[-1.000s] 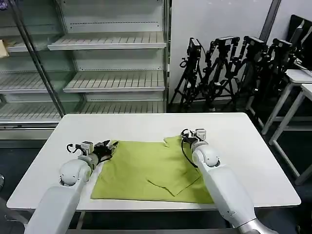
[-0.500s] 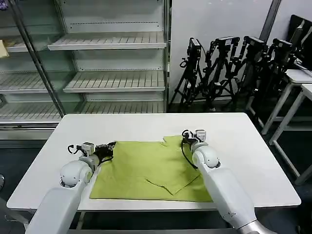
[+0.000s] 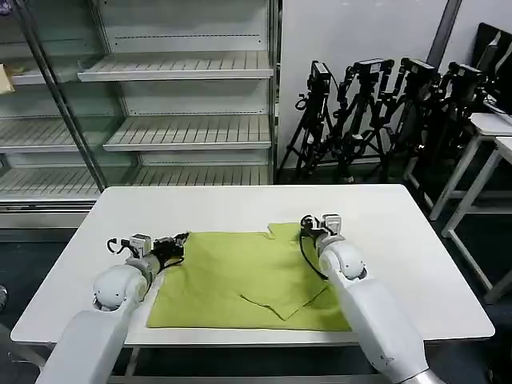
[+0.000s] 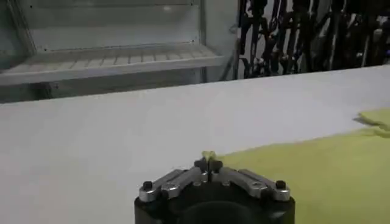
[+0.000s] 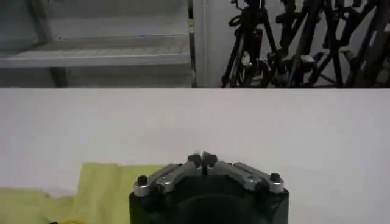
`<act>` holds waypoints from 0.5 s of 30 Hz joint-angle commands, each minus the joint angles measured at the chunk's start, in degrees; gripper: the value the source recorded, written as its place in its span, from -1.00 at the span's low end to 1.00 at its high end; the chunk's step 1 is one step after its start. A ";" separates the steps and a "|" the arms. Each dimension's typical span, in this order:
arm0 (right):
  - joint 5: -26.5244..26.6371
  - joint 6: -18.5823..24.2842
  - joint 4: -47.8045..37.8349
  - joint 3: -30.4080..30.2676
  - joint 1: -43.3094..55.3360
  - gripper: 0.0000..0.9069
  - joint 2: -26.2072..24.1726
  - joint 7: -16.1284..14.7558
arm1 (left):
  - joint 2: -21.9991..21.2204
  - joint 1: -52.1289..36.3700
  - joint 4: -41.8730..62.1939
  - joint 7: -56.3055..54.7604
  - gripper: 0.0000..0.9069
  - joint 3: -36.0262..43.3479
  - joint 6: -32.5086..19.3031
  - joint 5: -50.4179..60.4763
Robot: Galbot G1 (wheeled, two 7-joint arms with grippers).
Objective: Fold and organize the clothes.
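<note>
Over the last second I've drawn the left end effector (image 3: 178, 245) outward toward the bench's left edge, and the T-shirt (image 3: 240, 280) has flattened: its left edge now lies straighter, so the cloth is spread for the next fold. It lies on the near half of the bench (image 3: 240, 208), one sleeve folded in near the front edge. My left fingertips (image 4: 208, 164) are pinched together on the shirt's far-left corner. The right end effector (image 3: 310, 226) sits low at the far-right corner, fingers together (image 5: 202, 161); whether they hold cloth I cannot tell.
</note>
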 commanded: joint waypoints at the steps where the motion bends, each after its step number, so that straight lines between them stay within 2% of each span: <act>1: -0.06 -0.20 9.49 0.70 -4.37 -1.00 -1.53 -0.14 | 0.72 3.36 -6.37 -0.52 -0.98 -1.24 -0.73 -1.72; 7: 0.47 -0.27 15.64 2.16 -8.10 -1.00 -3.33 0.21 | 1.92 7.88 -10.82 -0.49 -0.98 -2.65 -0.71 -1.97; 15: 2.40 -0.30 24.30 5.26 -16.36 -1.00 -7.23 -0.01 | 1.48 14.51 -14.80 -0.26 -0.98 -6.40 -1.78 -1.66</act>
